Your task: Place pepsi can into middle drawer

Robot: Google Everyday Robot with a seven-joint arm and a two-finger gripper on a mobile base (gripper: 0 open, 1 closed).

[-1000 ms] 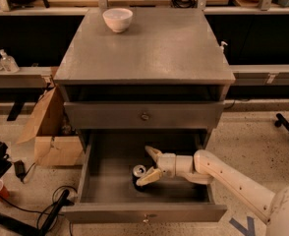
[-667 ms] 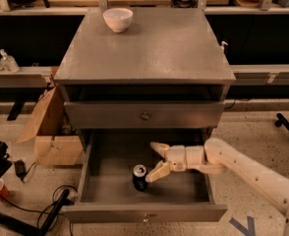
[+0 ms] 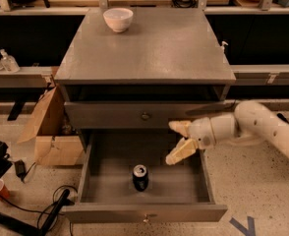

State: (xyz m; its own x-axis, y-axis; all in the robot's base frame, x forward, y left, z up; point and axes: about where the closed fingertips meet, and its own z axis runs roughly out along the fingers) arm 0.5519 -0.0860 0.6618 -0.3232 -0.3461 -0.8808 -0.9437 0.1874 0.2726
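The pepsi can (image 3: 140,177) stands upright on the floor of the open middle drawer (image 3: 144,213), near its middle front, silver top up. My gripper (image 3: 178,141) is open and empty, raised above the drawer's right part, up and to the right of the can, clear of it. Its two pale fingers (image 3: 180,152) are spread apart, one high by the upper drawer front, one lower. The white arm (image 3: 262,127) comes in from the right.
The shallower knobbed drawer front (image 3: 144,116) is shut above the open drawer. A white bowl (image 3: 118,19) sits on the grey cabinet top (image 3: 149,48). A cardboard box (image 3: 48,127) stands at the left. Cables (image 3: 46,208) lie on the floor at lower left.
The gripper was open near the can, which now stands upright in the drawer. The gripper has moved up and to the right, away from it.
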